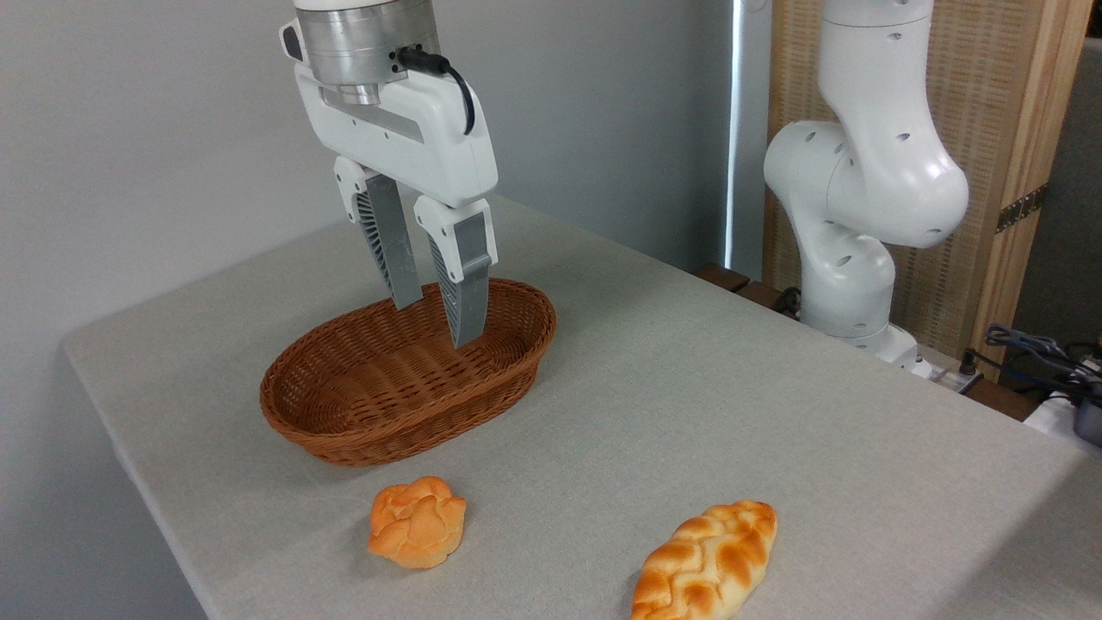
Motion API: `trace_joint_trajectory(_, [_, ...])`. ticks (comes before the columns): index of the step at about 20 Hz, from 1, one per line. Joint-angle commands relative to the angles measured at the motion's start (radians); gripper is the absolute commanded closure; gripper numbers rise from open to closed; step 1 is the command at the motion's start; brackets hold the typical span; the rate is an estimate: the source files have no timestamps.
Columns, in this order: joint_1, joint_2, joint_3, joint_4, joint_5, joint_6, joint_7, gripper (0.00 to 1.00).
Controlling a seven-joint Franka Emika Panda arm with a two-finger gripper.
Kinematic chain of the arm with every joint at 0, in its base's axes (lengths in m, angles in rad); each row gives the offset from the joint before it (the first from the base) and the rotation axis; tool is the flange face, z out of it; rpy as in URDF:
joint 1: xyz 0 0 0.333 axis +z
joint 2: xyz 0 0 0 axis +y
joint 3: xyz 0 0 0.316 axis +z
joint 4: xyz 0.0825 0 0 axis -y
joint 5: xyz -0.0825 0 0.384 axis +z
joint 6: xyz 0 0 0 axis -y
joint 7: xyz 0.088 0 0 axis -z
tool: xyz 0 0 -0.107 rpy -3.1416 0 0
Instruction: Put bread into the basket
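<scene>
The braided bread (pixel 706 561) lies on the table at the front right, partly cut off by the picture's lower edge. The reddish-brown wicker basket (pixel 344 430) sits at the table's left middle and holds nothing. My gripper (pixel 435 320) hangs over the basket's far end, fingers pointing down and slightly spread, open with nothing between them. It is far from the bread, up and to the left of it.
A small round knotted orange bun (pixel 417 522) lies in front of the basket, left of the bread. The arm's white base (pixel 852 284) stands at the table's far right. Cables (pixel 1033 353) lie off the table at the right. The table's edge runs close along the left and front.
</scene>
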Motion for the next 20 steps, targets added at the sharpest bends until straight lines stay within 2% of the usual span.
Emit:
trace_joint_trajectory(1, [0.000,-0.065,0.030,-0.083,-0.008,0.014,0.030,0.00])
trace_joint_trajectory(2, [0.000,-0.079,0.042,-0.106,-0.008,0.043,0.030,0.00])
trace_joint_trajectory(5, [0.000,-0.206,0.090,-0.307,-0.010,0.260,0.028,0.00])
trace_joint_trajectory(6, [0.000,-0.227,0.098,-0.350,-0.010,0.288,0.029,0.00])
trace_joint_trajectory(8, [0.000,-0.231,0.147,-0.381,-0.008,0.292,0.036,0.00])
trace_joint_trajectory(10, [0.003,-0.232,0.174,-0.413,-0.007,0.295,0.094,0.00])
trace_joint_trajectory(11, [0.018,-0.234,0.199,-0.433,-0.007,0.301,0.143,0.00])
trace_joint_trajectory(13, [0.074,-0.240,0.199,-0.485,-0.007,0.316,0.238,0.00])
trace_joint_trajectory(15, [0.096,-0.240,0.208,-0.561,-0.002,0.382,0.302,0.00])
trace_joint_trajectory(18, [0.125,-0.240,0.208,-0.678,0.051,0.523,0.350,0.00])
trace_joint_trajectory(20, [0.127,-0.234,0.210,-0.686,0.085,0.543,0.355,0.00])
